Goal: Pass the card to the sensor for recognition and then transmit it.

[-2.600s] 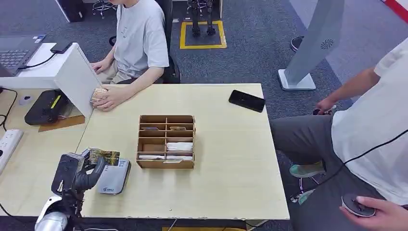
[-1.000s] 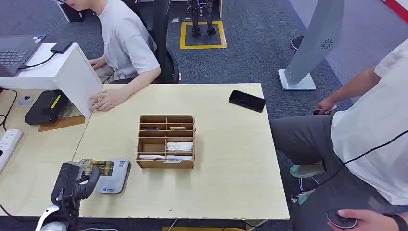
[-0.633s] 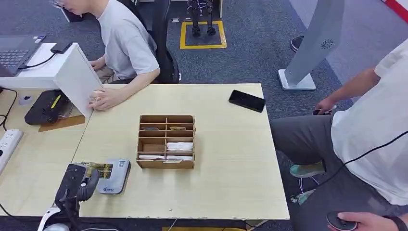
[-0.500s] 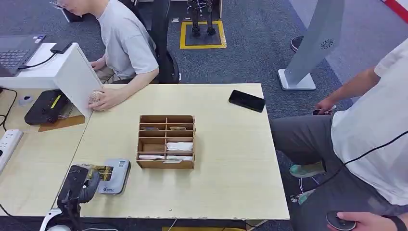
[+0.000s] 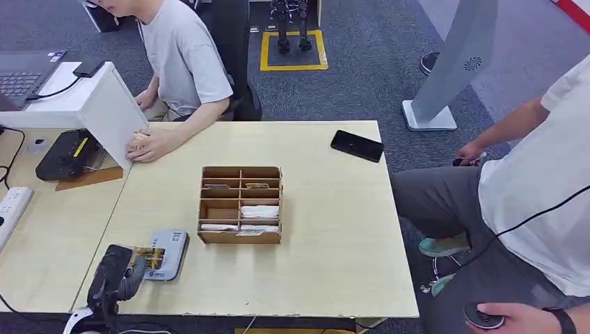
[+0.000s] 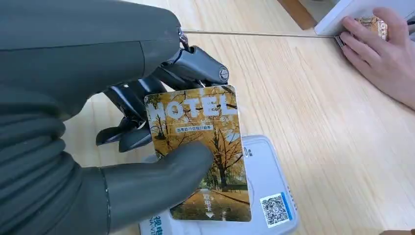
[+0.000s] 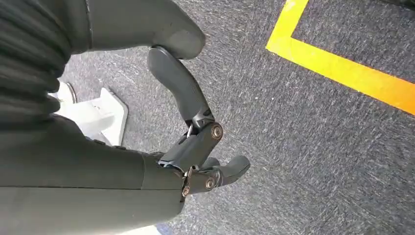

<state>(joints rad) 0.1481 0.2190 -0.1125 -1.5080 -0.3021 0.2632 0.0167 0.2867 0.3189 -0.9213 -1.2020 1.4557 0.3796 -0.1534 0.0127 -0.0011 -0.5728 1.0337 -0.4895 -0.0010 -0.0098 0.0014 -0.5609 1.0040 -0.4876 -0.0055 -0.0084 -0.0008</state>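
Change: your left hand (image 5: pixel 118 275) has drawn back toward the near worktop (image 5: pixel 327 229) edge since a moment ago, taking the card (image 6: pixel 198 156) with it; it now overlaps only the near end of the sensor (image 5: pixel 165 254).
Meaning: you can judge the reading step as still under way; the handover is still to come.
Left fingers: thumb (image 6: pixel 161 183) pressed on the card's printed face, darker fingers behind it, pinching the card.
Card position: held just above the grey sensor; whether they touch, you cannot tell.
Right hand (image 7: pixel 195 156): hangs over the carpet, fingers curled inward, holding nothing.
Recipient: a person's hand (image 5: pixel 146 144) rests at the far left worktop corner.
Also present: compartment box (image 5: pixel 240 204), phone (image 5: pixel 356 145).
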